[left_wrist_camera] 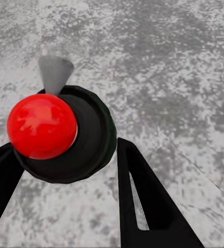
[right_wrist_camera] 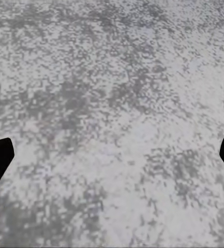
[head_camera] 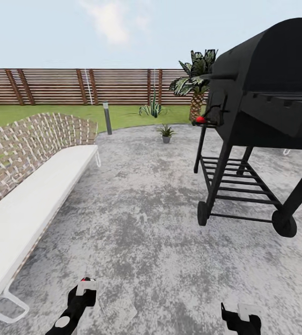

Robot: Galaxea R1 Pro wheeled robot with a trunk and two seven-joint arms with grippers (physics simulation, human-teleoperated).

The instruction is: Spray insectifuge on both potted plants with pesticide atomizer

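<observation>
Left tool (left_wrist_camera: pixel 65 170) pinching pesticide atomizer (left_wrist_camera: pixel 65 137), round dark body, glossy red cap, right tool (right_wrist_camera: pixel 112 155) spread over patio (right_wrist_camera: pixel 112 77)

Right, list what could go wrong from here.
The grill crowds the right of the path to the potted plant; its wheel could catch the base. The wicker bench narrows the left. The pesticide atomizer in the left hand might slip while driving.

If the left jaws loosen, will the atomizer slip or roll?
Likely slippery: the pesticide atomizer looks glossy and round-bodied in the left gripper. Probably stiff, since it looks like a hard bottle. Dropped on the flat patio, it might well roll.
</observation>
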